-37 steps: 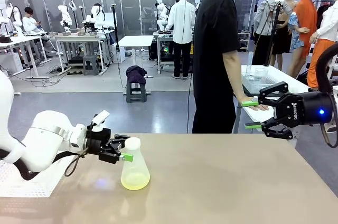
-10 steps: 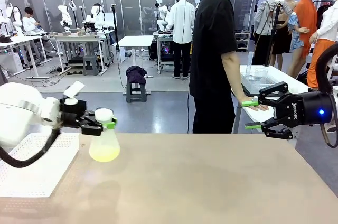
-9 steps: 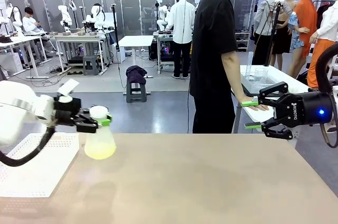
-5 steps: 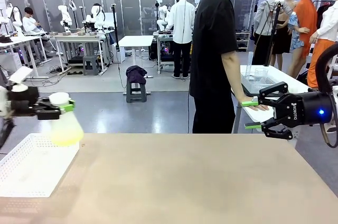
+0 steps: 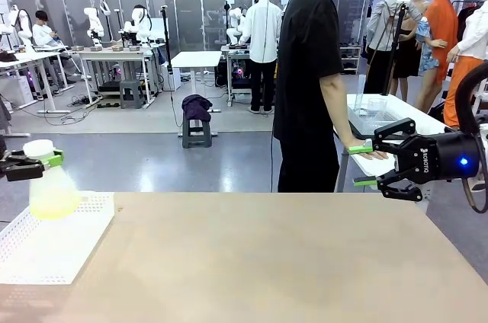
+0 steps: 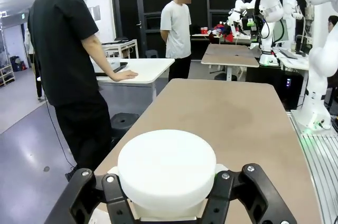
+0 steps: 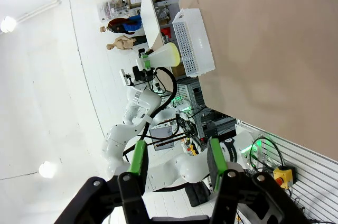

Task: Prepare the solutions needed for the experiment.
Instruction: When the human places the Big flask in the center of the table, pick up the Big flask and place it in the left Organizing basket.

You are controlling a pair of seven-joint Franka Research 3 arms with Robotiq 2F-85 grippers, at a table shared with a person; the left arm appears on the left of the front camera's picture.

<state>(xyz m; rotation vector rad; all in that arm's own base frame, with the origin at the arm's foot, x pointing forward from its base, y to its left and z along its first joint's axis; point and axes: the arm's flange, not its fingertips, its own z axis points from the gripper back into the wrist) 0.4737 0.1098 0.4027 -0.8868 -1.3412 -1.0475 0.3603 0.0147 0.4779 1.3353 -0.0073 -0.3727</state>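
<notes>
A translucent conical flask (image 5: 52, 188) with a white round cap (image 5: 38, 148) hangs in the air at the far left, over the white basket (image 5: 57, 251). A shallow layer of pale yellow-green solution (image 5: 53, 206) shows in its bottom. My left gripper (image 5: 44, 161) is shut on the flask's neck just under the cap. In the left wrist view the cap (image 6: 166, 170) sits between the black fingers (image 6: 113, 203). My right gripper (image 5: 363, 164) hovers open and empty beyond the table's far right corner. The right wrist view shows the flask (image 7: 161, 55) far off beside the basket (image 7: 196, 42).
The brown table (image 5: 267, 262) stretches from the basket to the right edge. A person in black stands at the far side, a hand (image 5: 366, 152) resting on a white side table close to my right gripper.
My left arm has lifted the flask off the table and carried it left, from mid-table to above the white basket. The right gripper has stayed put.
</notes>
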